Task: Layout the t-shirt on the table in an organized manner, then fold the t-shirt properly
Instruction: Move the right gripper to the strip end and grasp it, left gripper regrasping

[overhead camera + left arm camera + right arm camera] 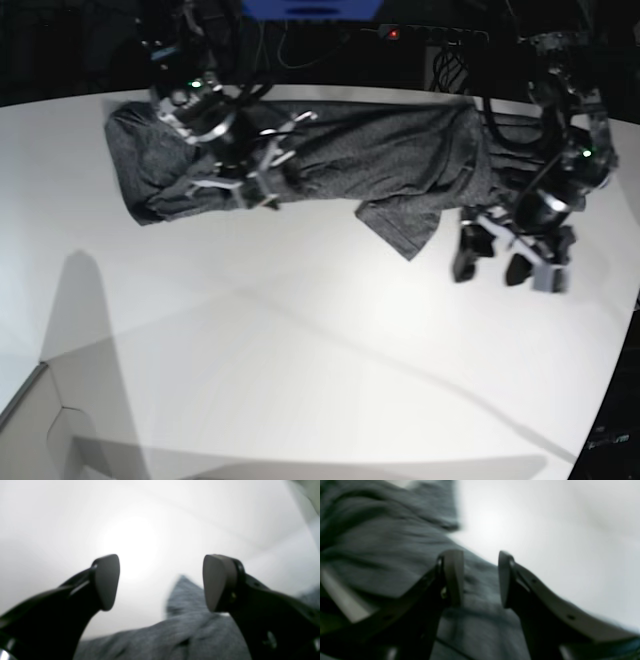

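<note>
Grey t-shirt (380, 160) stretched in a long band across the far side of the white tabletop (300, 350), both arms over its ends.

The left gripper (492, 258) hangs just off the shirt's end on the base view's right, over bare tabletop, its fingers (107, 580) spread wide and holding nothing. The right gripper (480, 578) sits over the rumpled cloth toward the other end, its fingers (453, 576) parted about halfway, with fabric showing beneath them and none caught between. One flap of the shirt droops toward the near side at mid-table.
</note>
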